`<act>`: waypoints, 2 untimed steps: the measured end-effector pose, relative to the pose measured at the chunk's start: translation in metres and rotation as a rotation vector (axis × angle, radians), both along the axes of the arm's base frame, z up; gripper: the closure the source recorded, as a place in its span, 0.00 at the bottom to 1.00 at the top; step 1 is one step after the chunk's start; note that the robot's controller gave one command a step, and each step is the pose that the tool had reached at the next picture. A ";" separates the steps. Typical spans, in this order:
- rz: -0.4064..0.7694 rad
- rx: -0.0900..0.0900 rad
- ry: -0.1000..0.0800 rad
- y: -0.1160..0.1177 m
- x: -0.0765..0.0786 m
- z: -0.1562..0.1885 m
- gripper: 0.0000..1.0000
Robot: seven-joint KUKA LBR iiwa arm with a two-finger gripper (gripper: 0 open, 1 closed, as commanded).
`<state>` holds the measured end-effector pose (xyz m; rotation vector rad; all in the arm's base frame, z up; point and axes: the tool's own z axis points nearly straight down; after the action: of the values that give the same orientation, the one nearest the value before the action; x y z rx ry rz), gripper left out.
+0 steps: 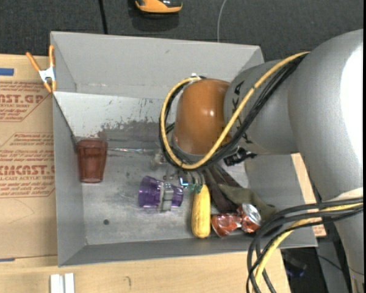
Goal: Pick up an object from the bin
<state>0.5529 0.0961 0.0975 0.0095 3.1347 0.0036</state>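
One purple piece lies mid-floor in the bin, right at my gripper, so I judge I'm at the grasp step. Next I must close on it and lift straight, clear of the yellow cob just beside it. The orange wrist and its cables hide much, and I cannot tell whether the jaws are spread or pinching.

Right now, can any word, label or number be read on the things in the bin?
None can be read.
Crushed can: red and silver print, too crumpled to read.
Red cup: no marking shows.
Purple piece: no marking shows.
Yellow piece: no marking shows.
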 end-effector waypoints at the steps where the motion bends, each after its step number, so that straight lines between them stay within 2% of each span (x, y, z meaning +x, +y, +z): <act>1: 0.074 -0.001 0.007 0.001 0.002 -0.028 1.00; 2: 0.074 -0.001 0.007 0.001 0.002 -0.028 1.00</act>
<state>0.5545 0.0970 0.0692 -0.1065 3.1398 0.0024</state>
